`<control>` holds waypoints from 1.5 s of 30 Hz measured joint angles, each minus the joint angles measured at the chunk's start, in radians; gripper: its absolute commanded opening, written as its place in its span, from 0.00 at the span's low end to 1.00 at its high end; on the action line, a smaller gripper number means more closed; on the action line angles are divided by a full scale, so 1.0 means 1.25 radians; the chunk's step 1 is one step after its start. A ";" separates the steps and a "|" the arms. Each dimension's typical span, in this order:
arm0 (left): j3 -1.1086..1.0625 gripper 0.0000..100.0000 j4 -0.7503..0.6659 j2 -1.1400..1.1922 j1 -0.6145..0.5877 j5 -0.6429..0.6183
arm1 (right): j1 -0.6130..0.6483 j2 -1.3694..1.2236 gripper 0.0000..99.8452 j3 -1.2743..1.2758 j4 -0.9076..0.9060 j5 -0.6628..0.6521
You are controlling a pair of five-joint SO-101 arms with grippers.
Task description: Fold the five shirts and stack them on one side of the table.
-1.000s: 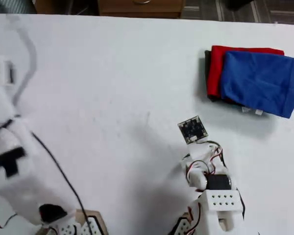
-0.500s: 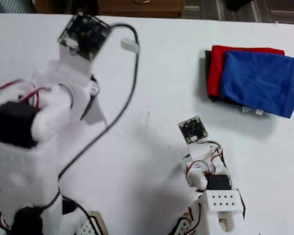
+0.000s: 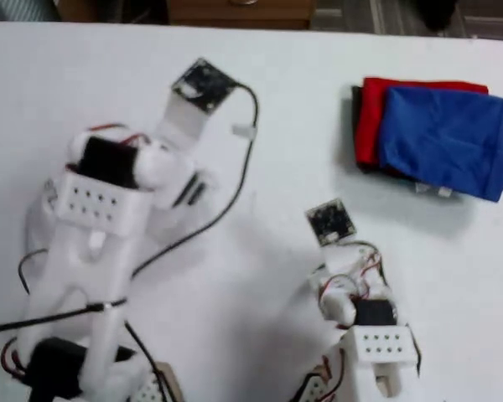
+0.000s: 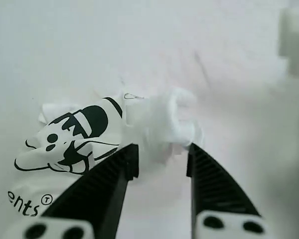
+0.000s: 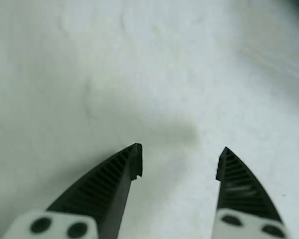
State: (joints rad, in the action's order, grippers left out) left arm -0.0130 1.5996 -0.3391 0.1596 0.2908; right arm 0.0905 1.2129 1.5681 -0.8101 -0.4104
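A white shirt (image 4: 79,132) with a black cartoon print lies crumpled on the white table. A bunch of its fabric sits just ahead of the black fingers of my left gripper (image 4: 162,152), which is open. From the high view, the left arm (image 3: 101,180) stands over the left half of the table. My right gripper (image 5: 181,152) is open over bare tabletop with nothing between its fingers. The right arm (image 3: 356,314) is folded back near the front edge. At the right side lies a folded stack: a blue shirt (image 3: 444,142) on top of a red shirt (image 3: 370,117), with a black shirt (image 3: 355,100) showing at the left edge.
The white table (image 3: 302,109) has open room between the left arm and the stack. A black cable (image 3: 226,201) trails from the left arm's wrist across the table. Wooden furniture (image 3: 235,10) stands beyond the far edge.
The left arm has swung in from the table's left edge toward the middle and lowered. The right arm and the folded stack have not moved.
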 measured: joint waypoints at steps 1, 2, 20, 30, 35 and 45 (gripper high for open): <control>0.000 0.20 0.000 0.000 0.000 0.000 | 0.000 0.000 0.24 0.000 0.000 0.000; 0.004 0.20 0.000 0.000 -0.009 0.000 | 0.000 0.000 0.24 0.000 0.000 0.000; -0.106 0.20 -0.028 -0.069 -0.400 0.150 | 0.000 0.000 0.24 0.000 0.000 0.000; -0.497 0.21 -0.368 -0.069 -0.627 0.216 | 0.007 -0.047 0.25 -0.133 -0.075 -0.001; -0.570 0.21 -0.466 -0.069 -0.659 0.216 | 0.056 -0.203 0.25 -0.349 -0.169 0.000; -0.586 0.21 -0.444 -0.069 -0.725 0.266 | 0.379 -0.523 0.33 -0.708 -0.365 0.038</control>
State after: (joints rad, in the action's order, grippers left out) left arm -0.7449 1.0441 -0.4250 -0.7472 0.6237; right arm 0.5646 0.5593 0.6828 -1.2658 -0.3629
